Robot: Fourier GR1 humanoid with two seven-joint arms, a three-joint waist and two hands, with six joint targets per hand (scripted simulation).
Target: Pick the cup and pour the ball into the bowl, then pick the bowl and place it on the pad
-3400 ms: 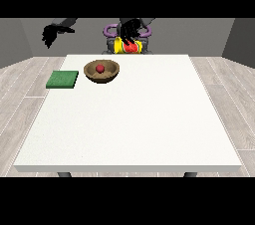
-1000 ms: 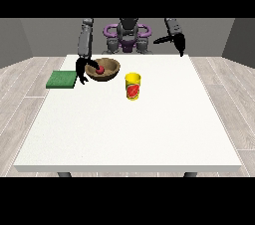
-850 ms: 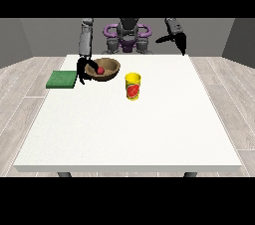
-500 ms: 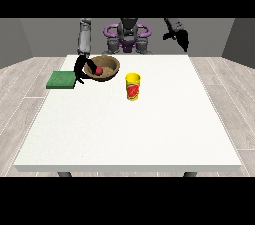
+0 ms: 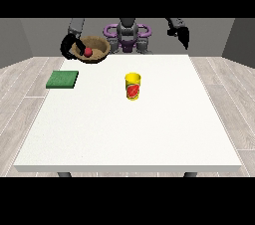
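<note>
The bowl (image 5: pixel 92 50) is off the table (image 5: pixel 129 129), held up in the air above and behind the pad (image 5: pixel 63 79), with the red ball (image 5: pixel 88 52) lying inside it. The hand at the view's left (image 5: pixel 68 46) grips the bowl by its left rim, fingers curled over the edge. The hand at the view's right (image 5: pixel 182 36) hangs far from the pad, over the table's back right corner, holding nothing; I cannot tell how its fingers lie. The yellow cup (image 5: pixel 132 86) stands upright to the right of the pad, well apart from it.

The bowl looks like wood: stiff, light, unlikely to break, and a rim pinch at one side should carry it. Held from one edge it may tip, and the round ball would roll toward the low side and could hop out, so it wants to be kept level on the way down. The pad is flat and thin and should take the bowl's base squarely
</note>
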